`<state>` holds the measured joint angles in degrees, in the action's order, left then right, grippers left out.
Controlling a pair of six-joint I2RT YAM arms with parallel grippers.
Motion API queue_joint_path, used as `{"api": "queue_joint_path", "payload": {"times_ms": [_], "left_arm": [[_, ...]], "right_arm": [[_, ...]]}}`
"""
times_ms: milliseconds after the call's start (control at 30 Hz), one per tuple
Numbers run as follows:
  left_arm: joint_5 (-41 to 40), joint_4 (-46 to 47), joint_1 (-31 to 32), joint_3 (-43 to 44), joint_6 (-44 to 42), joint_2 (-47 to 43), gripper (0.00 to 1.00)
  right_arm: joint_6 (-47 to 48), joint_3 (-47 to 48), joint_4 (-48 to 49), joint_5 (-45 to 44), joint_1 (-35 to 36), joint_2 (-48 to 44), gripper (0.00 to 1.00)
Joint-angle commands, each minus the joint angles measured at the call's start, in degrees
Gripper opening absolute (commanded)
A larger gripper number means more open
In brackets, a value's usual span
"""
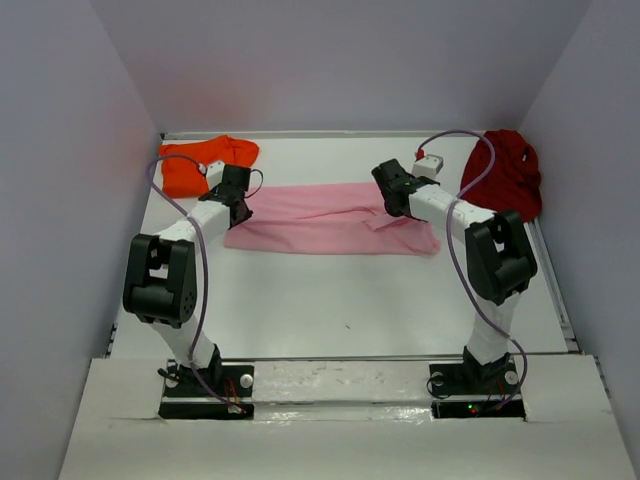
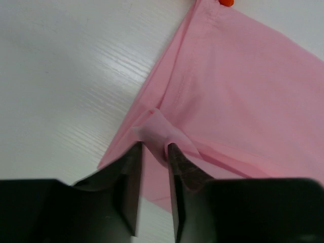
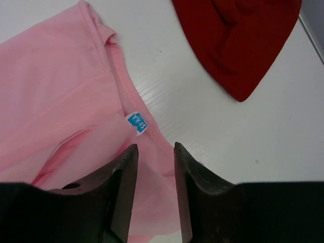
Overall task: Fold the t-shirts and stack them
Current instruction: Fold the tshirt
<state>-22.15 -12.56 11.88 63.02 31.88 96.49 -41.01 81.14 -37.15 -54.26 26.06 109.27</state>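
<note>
Got the light pink cloth t-shirt (image 1: 330,220) lying mid white bench (image 1: 350,300), pulled out as a long band running left to right. Mostly flat, some creases bunched near the right end.

Seeing the left end effector (image 1: 236,208) down at the band's left end. From the left wrist camera: left end effector (image 2: 153,154) slightly open at a small raised fold of the light pink cloth t-shirt (image 2: 228,91), with the fold bunched right at the fingertips (image 2: 132,159). Just bare bench left of that fold.

Seeing the right end effector (image 1: 395,203) at the band's far edge, toward the right end. From the right wrist camera: right end effector (image 3: 154,162) sitting over the neckline, fingers (image 3: 124,172) narrowly apart, pink cloth showing in the gap. Can't tell whether clamped on the cloth or only above it. Noting a small blue neck label (image 3: 136,122) inside the collar, just ahead of the fingertips.

Got the bright orange cloth t-shirt (image 1: 200,162) crumpled in the far-left corner, just beside the left end effector and the pink band's left end. Can't confirm contact.

Got the dark red cloth t-shirt (image 1: 505,172) heaped at the far-right edge, apart from the pink one, with a strip of bench between them in the right wrist view.
</note>
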Motion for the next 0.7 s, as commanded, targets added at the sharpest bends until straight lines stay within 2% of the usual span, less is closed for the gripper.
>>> {"api": "queue_joint_path", "payload": {"times_ms": [0, 33, 67, 200, 567, 667], "left_arm": [[-1.9, 2.2, -0.4, 2.5, 0.3, 0.3, 0.45], [-2.3, 2.4, -0.4, 2.6, 0.5, -0.2, 0.5], [-2.5, 2.8, -0.4, 2.6, 0.4, -0.4, 0.62], [-2.5, 4.2, -0.2, 1.9, 0.2, -2.9, 0.68], [-3.5, 3.7, 3.0, 0.8, -1.9, -12.0, 0.69], [0.9, 3.9, 4.5, 0.5, -3.1, -12.8, 0.7]], "right_arm": [[1.4, 2.5, 2.3, -0.8, -0.5, 0.2, 0.48], [1.8, 2.4, 2.7, -0.6, -0.5, 0.2, 0.52], [2.5, 2.0, 3.4, -0.2, -0.5, -0.2, 0.56], [4.8, -1.8, 7.2, 1.9, -0.5, -3.4, 0.61], [9.5, -6.3, 10.9, 9.6, 0.0, -9.7, 0.61], [10.4, -6.1, 11.0, 12.6, 1.2, -9.4, 0.61]]}}
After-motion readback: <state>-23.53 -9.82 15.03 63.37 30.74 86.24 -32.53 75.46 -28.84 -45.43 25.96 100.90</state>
